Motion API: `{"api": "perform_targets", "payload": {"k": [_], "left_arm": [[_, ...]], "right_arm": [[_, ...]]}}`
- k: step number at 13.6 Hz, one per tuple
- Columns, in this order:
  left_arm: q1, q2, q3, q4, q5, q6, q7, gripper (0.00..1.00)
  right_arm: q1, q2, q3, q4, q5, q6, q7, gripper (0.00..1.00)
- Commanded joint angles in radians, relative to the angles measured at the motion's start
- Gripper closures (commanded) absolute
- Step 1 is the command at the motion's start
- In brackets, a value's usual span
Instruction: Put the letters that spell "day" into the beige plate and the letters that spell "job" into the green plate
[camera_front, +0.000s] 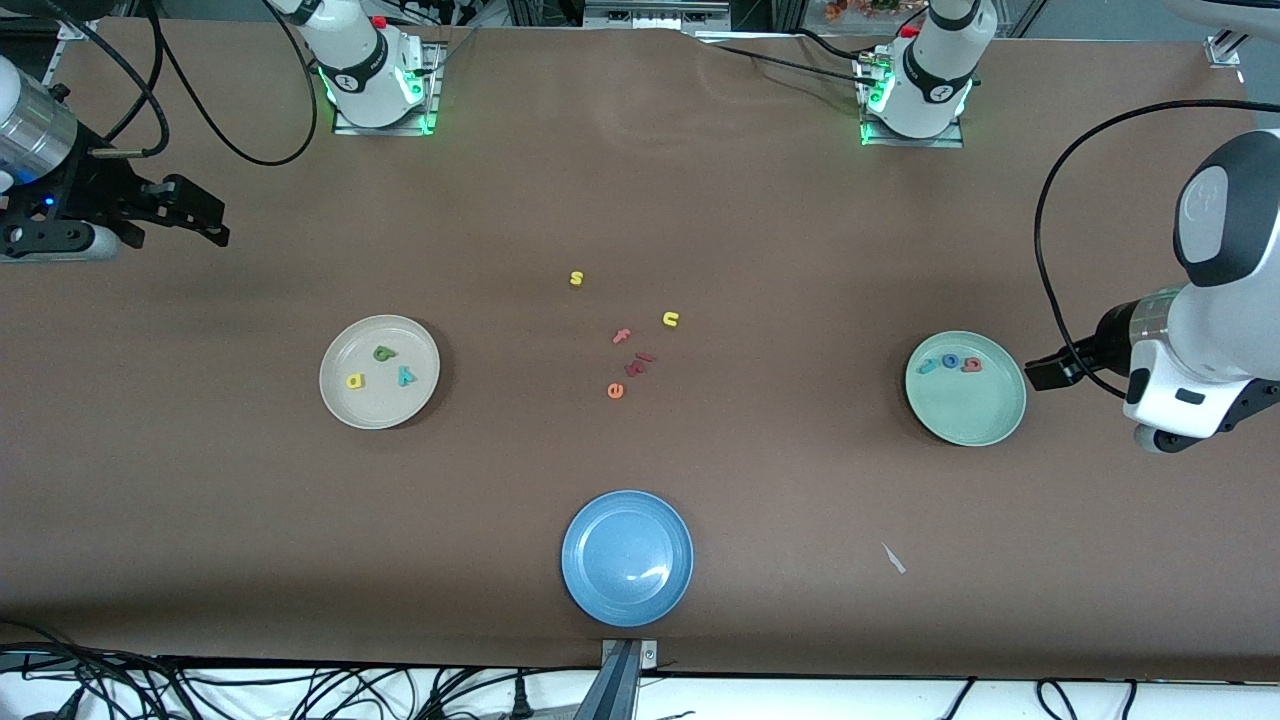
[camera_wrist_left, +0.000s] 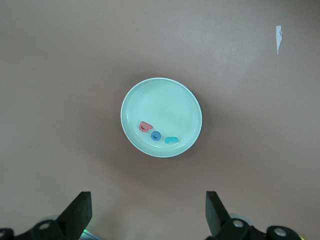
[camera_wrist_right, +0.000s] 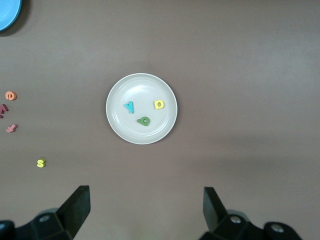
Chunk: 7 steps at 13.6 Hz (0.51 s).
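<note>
Letters: three in the beige plate (camera_front: 340, 400), three in the green plate (camera_front: 975, 415). Left end effector (camera_wrist_left: 147, 212) and right end effector (camera_wrist_right: 145, 210) agape, empty, partly cropped.

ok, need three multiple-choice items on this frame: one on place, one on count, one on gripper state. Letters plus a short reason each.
1. Where is the blue ring letter?
A. in the green plate
B. in the blue plate
C. on the bare table

2. How many letters lie in the beige plate?
A. one
B. three
C. five

3. How do the two grippers stand?
A. both shut on letters
B. one holds a plate
C. both open, holding nothing

Key:
1 A: the blue ring letter lies in the green plate, between a salmon and a teal one.
2 B: the beige plate holds green, yellow and teal letters.
3 C: the left gripper and right gripper show spread fingers with nothing between.
</note>
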Motion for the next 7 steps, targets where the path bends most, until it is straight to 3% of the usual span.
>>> {"api": "perform_targets", "payload": {"k": [1,7], "left_arm": [[0.012,-0.030,-0.016,-0.036,-0.024,0.009,0.006,0.00],[0.041,-0.030,-0.016,-0.034,-0.026,0.005,0.018,0.03]], "right_arm": [[-0.005,0.008,0.007,0.022,-0.008,-0.020,-0.003,0.00],[0.002,0.008,0.010,0.022,-0.008,-0.020,-0.003,0.00]]}}
